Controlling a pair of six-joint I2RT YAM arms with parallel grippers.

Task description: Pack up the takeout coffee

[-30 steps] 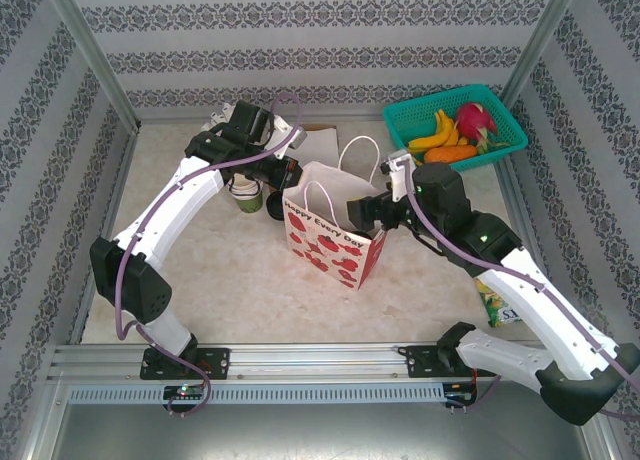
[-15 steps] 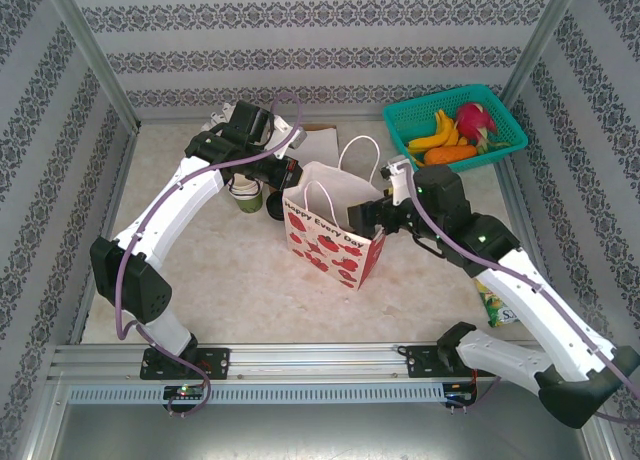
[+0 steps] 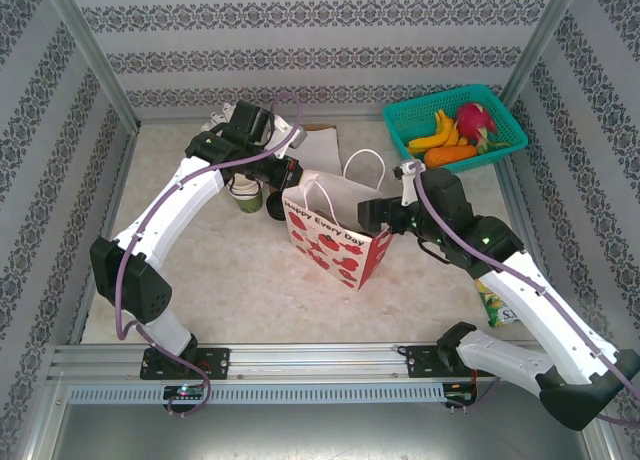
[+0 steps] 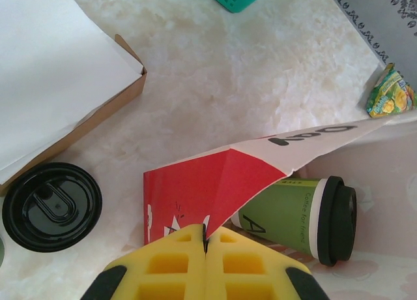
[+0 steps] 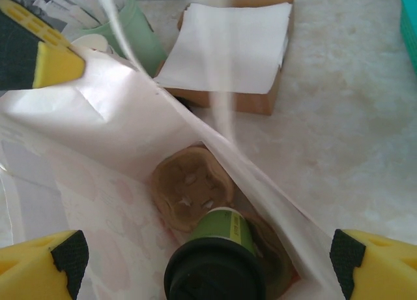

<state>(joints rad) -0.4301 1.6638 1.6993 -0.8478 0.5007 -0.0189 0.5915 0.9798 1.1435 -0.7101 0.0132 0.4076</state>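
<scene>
Paper, white inside and printed with red flowers outside, forms the bag (image 3: 330, 242), which stands near the middle of the pale marbled tabletop (image 3: 220, 290) with its mouth open upward. My left gripper (image 4: 205, 240) is pinched together on the bag's rim, its yellow pads meeting on a folded red flap. My right gripper (image 3: 372, 214) has its yellow-padded fingers wide apart and holds nothing. It is poised at the bag's right-hand rim, above the opening.

The takeout coffee (image 5: 218, 254) is inside the bag. It is a smooth-walled green paper cup under a round black plastic lid. It rests at the bottom on the brown moulded cardboard cup carrier (image 5: 192, 186), beside one vacant round hole. Whether it is seated in a hole I cannot tell.

Edges: the thin bag walls crease inward and stand close to the cup on both sides.

Just behind the bag are a stack of green cups (image 3: 246, 194), a loose black lid (image 4: 52, 205) and a flat cardboard box (image 3: 318, 138) holding a white sheet. A teal lattice basket (image 3: 455, 120) of fruit sits at the far right corner, and a snack packet (image 3: 497, 305) lies by the right edge. Bare tabletop lies open in front of the bag and to its left.
</scene>
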